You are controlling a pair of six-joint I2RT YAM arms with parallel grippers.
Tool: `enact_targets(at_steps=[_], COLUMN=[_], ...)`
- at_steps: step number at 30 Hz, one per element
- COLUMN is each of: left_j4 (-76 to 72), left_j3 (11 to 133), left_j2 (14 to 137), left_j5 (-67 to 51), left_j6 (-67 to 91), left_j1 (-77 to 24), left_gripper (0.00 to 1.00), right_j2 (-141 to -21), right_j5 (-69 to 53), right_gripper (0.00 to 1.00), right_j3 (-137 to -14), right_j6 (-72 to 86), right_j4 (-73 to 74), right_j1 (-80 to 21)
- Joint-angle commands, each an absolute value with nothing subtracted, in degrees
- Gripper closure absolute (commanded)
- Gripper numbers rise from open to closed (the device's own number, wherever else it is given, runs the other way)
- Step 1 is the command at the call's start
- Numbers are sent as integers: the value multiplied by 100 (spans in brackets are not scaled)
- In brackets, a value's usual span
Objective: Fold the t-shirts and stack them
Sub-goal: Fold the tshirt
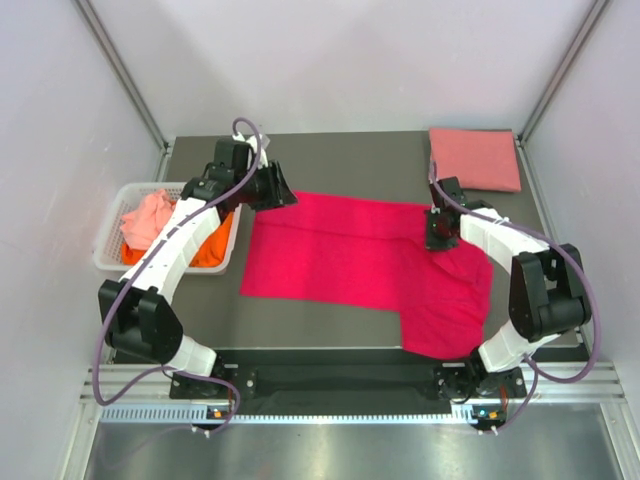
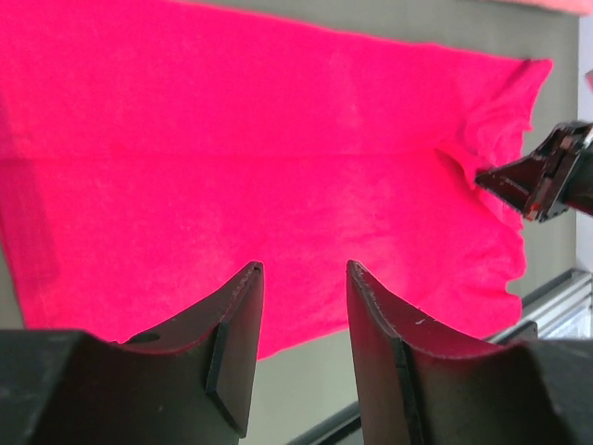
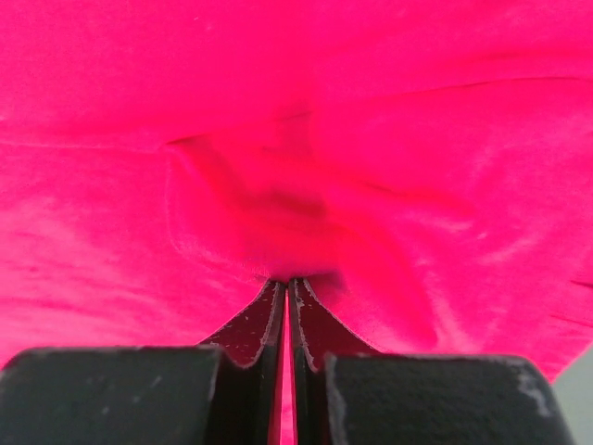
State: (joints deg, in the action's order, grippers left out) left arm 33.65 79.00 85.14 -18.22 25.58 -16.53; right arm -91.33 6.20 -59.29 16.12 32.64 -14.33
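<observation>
The magenta-red t-shirt point(image 1: 350, 255) lies spread across the middle of the table, one part hanging toward the near right edge. It fills the left wrist view point(image 2: 259, 158) and the right wrist view point(image 3: 306, 139). My right gripper point(image 1: 438, 232) is shut on a fold of this shirt near its right end; cloth shows between the closed fingers point(image 3: 286, 297). My left gripper point(image 1: 278, 188) is open and empty over the shirt's far left corner point(image 2: 304, 278). A folded salmon pink t-shirt point(image 1: 475, 158) lies at the far right corner.
A white slotted basket point(image 1: 112, 240) stands at the left, holding a pale coral shirt point(image 1: 148, 217) and an orange one point(image 1: 212, 247). The enclosure walls close the table on three sides. The right gripper shows at the right of the left wrist view point(image 2: 542, 176).
</observation>
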Motion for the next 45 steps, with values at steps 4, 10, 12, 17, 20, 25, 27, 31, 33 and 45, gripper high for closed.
enact_targets(at_steps=[4, 10, 12, 17, 20, 25, 27, 31, 33, 45], left_j4=[2883, 2479, 2356, 1672, 699, -174, -411, -1106, -1317, -1775], left_j3=[7480, 7120, 6988, 6663, 6276, 6450, 6774, 7198, 7478, 8279], left_j2=[8552, 8596, 8631, 8745, 8938, 9649, 9999, 10660, 11089, 12532], left_j5=[-2206, -2364, -2399, -2417, -2610, -2523, -2365, -2206, -2346, -2698], left_j6=[2821, 3102, 3216, 3427, 3629, 3929, 3859, 3771, 3596, 2988], left_j1=[-1801, -1986, -2048, -2372, -2715, -3443, -3646, -4068, -4174, -4535], left_gripper=[54, 53, 53, 52, 51, 51, 51, 52, 52, 52], right_j2=[-8948, -8956, -8965, -8834, -8526, -7886, -7683, -7200, -7093, -6574], right_j5=[-421, -992, -1194, -1424, -1380, -529, -29, 377, 509, 713], right_gripper=[100, 100, 100, 88, 77, 72, 71, 71, 71, 62], right_j3=[-5827, -5669, -5590, -5432, -5458, -5397, -5265, -4861, -4799, -4052], right_j6=[1872, 2153, 2284, 2408, 2478, 2891, 3258, 3568, 3664, 4061], right_j4=[3024, 2813, 2690, 2575, 2689, 2988, 3111, 3252, 3418, 3709], right_j1=[-1196, -1099, -1037, -906, -862, -826, -677, -133, 202, 922])
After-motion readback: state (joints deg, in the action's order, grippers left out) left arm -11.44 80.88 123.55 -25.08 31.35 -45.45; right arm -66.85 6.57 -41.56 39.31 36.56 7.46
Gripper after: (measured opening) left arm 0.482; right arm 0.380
